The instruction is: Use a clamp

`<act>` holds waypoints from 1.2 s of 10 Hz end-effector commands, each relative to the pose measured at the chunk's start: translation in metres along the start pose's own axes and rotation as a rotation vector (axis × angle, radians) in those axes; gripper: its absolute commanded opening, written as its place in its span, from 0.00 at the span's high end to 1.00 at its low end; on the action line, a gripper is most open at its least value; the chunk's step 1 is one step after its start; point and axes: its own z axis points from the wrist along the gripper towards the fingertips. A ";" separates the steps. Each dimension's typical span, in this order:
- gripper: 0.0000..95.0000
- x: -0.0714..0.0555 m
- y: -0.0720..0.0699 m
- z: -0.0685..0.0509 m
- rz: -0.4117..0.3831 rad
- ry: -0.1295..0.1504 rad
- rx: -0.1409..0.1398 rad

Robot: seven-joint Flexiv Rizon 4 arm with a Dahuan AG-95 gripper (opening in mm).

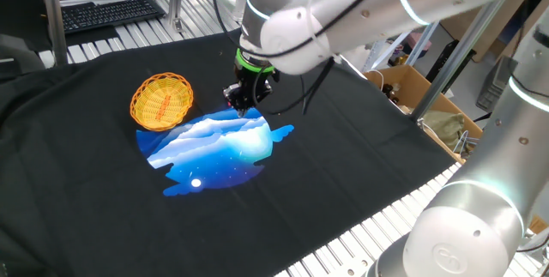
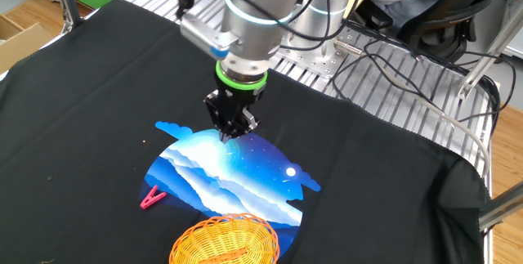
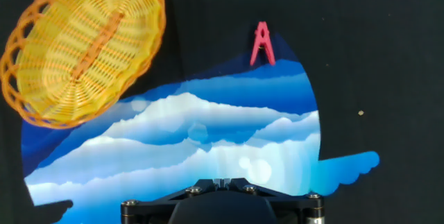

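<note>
The clamp (image 2: 153, 199) is a tiny pink-red clip lying on the edge of a blue printed mat (image 2: 237, 174). In the hand view the clamp (image 3: 262, 44) lies at the mat's far edge, well ahead of my fingers. My gripper (image 2: 231, 129) hovers over the middle of the mat, pointing down, far from the clamp. Its fingertips (image 3: 220, 181) are pressed together with nothing between them. In one fixed view the gripper (image 1: 238, 101) appears at the mat's back edge and the clamp does not show.
A yellow wicker basket (image 1: 161, 101) sits on the cloth touching the mat; it also shows in the other fixed view (image 2: 226, 239) and the hand view (image 3: 83, 47). A keyboard (image 1: 107, 13) lies at the back left. A cardboard box (image 1: 412, 88) stands off the table's right side.
</note>
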 end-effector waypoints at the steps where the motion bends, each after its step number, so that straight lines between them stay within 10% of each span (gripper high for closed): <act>1: 1.00 -0.010 -0.001 0.008 0.018 -0.013 0.005; 12: 1.00 -0.054 -0.014 0.042 0.009 -0.122 0.025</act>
